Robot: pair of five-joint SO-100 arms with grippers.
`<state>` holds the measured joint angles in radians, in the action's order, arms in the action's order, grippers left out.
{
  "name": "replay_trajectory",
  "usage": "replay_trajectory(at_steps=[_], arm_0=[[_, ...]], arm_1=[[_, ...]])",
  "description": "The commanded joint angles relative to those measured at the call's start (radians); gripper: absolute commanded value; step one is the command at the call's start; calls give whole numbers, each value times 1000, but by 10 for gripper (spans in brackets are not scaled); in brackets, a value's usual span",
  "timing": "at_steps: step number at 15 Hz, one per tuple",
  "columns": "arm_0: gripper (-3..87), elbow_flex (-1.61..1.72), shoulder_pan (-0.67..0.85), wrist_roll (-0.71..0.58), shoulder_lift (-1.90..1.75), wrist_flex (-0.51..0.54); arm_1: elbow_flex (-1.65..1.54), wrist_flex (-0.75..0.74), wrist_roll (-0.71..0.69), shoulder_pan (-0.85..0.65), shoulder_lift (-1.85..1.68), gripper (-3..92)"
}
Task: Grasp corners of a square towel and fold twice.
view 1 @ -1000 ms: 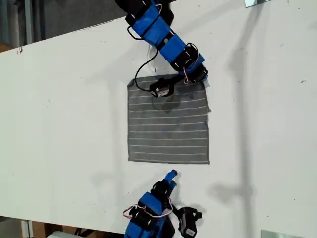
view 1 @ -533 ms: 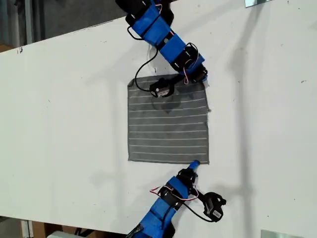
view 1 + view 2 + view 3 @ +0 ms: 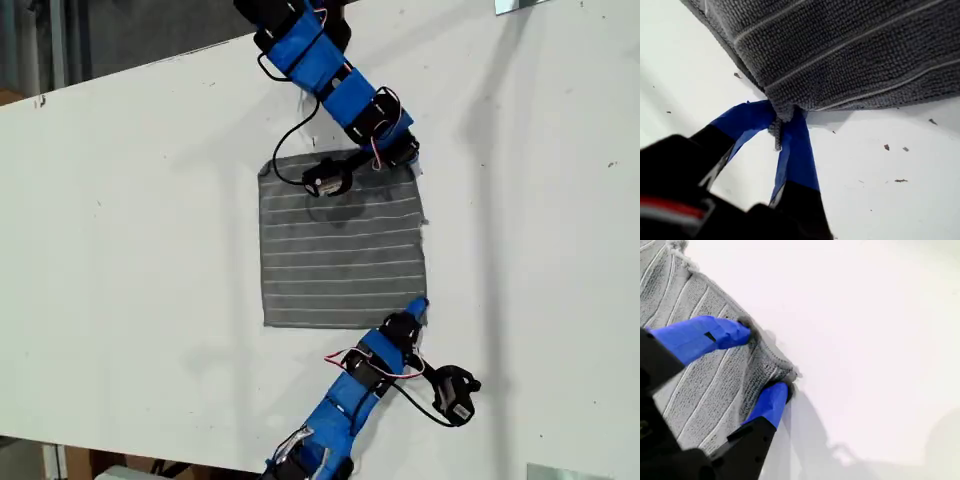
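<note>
towel (image 3: 342,243): grey, pale stripes, lying flat on the white surface (image 3: 130,250), roughly mid-frame in the exterior view
first gripper (image 3: 781,131): first wrist view shows blue jaws pinched narrow on a towel corner (image 3: 784,112), cloth bunched between the tips; hem hangs down between them
second gripper (image 3: 766,359): second wrist view shows blue jaws spread across the towel edge, one tip on top of the cloth, one at the corner (image 3: 790,376); jaws partly open, cloth edge between them, cannot tell if it is really clamped
exterior view, lower arm: blue tip (image 3: 415,307) at the towel's corner nearest the exterior view's lower right; contact looks touching, grip itself too small to read there
exterior view, upper arm: gripper (image 3: 398,152) at the towel's corner toward the exterior view's upper right; dark wrist camera (image 3: 326,178) hangs over the towel's top edge
which arm is which: wrist views alone do not settle it, both show a corner
wrist only: bunched lifted corner, small dark specks on the surface (image 3: 890,147), frayed threads at the far corner (image 3: 677,246)
exterior only: whole square outline, both arms' placing, cables (image 3: 290,140), second wrist camera (image 3: 455,390) off the towel
</note>
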<state>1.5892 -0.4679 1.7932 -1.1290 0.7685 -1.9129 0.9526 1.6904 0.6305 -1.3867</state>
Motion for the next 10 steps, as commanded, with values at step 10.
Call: replay_trajectory(at_steps=[10], arm_0=[[-1, -724, 46, -61, 161, 686]], arm_1=[[364, 417, -60, -40, -71, -1]])
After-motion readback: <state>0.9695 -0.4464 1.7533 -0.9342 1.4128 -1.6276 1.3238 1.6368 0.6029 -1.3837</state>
